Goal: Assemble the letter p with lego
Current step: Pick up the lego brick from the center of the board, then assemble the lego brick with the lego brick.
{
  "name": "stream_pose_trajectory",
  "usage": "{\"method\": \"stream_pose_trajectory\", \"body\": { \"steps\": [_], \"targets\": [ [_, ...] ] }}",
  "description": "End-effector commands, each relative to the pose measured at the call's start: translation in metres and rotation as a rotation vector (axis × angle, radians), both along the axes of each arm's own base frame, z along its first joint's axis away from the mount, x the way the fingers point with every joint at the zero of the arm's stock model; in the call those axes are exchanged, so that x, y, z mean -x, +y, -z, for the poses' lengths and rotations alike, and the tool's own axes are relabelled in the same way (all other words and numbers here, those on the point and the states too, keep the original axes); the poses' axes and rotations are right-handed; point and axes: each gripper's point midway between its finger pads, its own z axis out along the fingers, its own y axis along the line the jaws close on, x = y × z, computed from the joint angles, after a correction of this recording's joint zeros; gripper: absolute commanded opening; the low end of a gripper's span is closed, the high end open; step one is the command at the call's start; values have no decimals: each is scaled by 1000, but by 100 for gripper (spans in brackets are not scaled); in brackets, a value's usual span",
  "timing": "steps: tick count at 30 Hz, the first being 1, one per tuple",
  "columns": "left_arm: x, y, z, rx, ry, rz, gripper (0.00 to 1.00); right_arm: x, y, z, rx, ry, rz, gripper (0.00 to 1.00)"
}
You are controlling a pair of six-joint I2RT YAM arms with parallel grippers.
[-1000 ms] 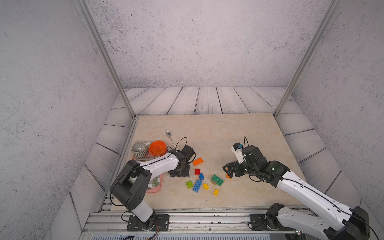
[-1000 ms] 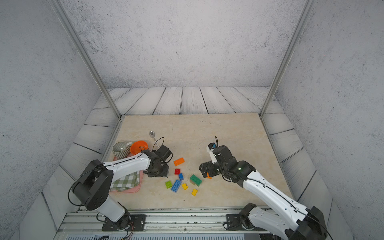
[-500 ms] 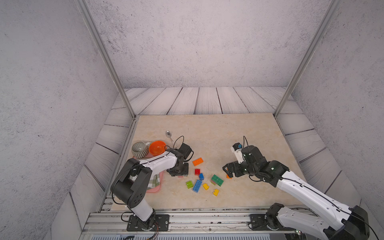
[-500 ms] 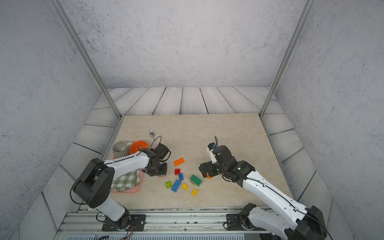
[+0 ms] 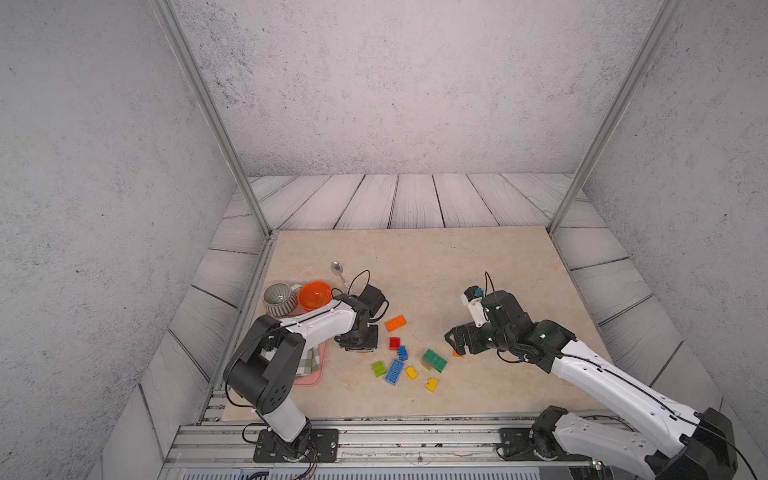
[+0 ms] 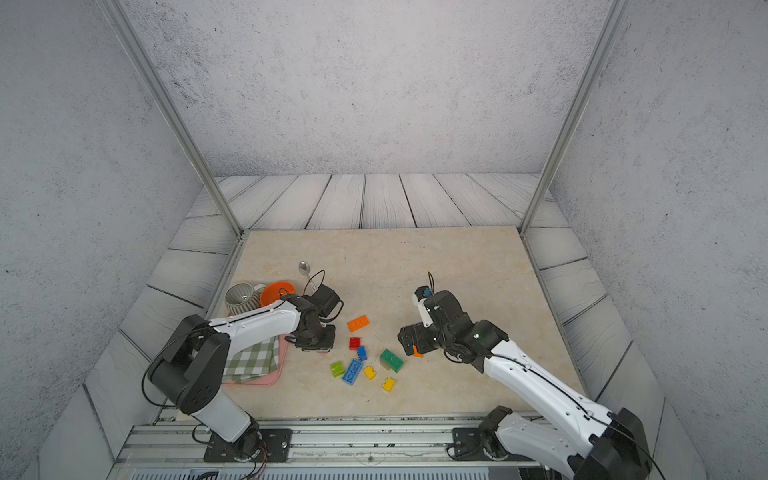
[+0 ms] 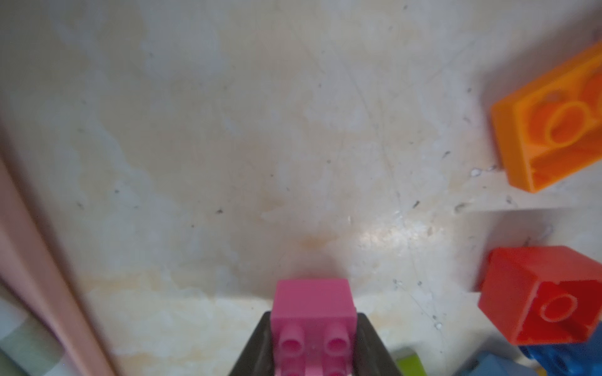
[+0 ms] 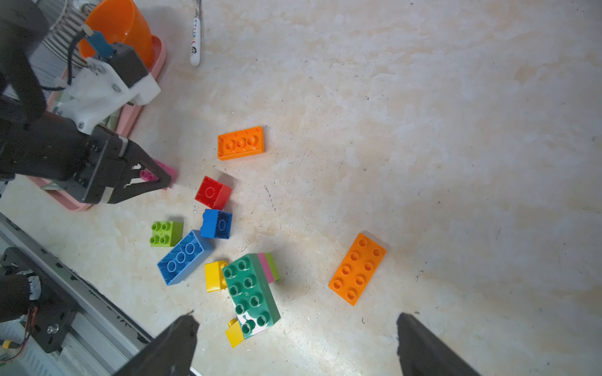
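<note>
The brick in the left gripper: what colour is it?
The brick is pink; the left wrist view shows it best.

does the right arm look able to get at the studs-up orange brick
Probably yes: the right claw is open and close to the studs-up orange brick, which lies apart from the others with nothing on it.

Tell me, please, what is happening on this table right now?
Two robot arms are working with lego on a table. The left gripper has its jaws closed on a pink brick, low beside the pink tray. The right gripper hangs with its jaws wide open above a studs-up orange brick and a green brick, holding nothing. A red brick, a blue brick, a lime brick and others lie scattered between the arms; no letter shape shows yet.
</note>
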Motion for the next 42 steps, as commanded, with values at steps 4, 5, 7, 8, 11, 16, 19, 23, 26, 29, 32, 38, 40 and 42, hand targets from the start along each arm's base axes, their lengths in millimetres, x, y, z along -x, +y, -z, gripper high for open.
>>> {"method": "stream_pose_trajectory", "body": {
  "steps": [4,5,7,8,11,16,19,23,26,29,32,38,40,42],
  "targets": [
    [11,-33,-41,30,-16,121,12,-9,-18,0,74,-33,76,99],
    [13,-40,-47,38,-17,143,12,-9,-21,1,86,-36,88,99],
    [20,-58,-59,58,-24,196,12,-11,-29,-1,93,-41,122,99],
    [23,-66,-64,65,-26,218,12,-12,-32,-2,89,-45,138,99],
    [33,-97,-77,98,-18,296,11,-14,-48,-5,56,-53,206,99],
    [48,-138,-85,95,-2,399,10,-15,-67,-8,-3,-50,280,99],
    [55,-151,-79,67,29,443,10,-14,-72,-6,-12,-39,291,99],
    [59,-165,-74,53,53,472,9,-14,-75,-2,-20,-25,296,99],
    [61,-171,-71,54,59,484,8,-13,-78,0,-28,-21,301,99],
    [61,-175,-67,62,68,488,8,-13,-77,1,-40,-14,297,99],
    [62,-179,-63,63,79,498,9,-13,-77,1,-46,-11,294,99],
    [57,-181,-55,37,84,512,8,-14,-76,0,-57,-8,290,99],
    [57,-181,-51,30,90,514,8,-14,-76,0,-61,-8,288,99],
    [57,-182,-48,28,91,519,9,-14,-76,0,-63,-9,288,99]
  ]
}}
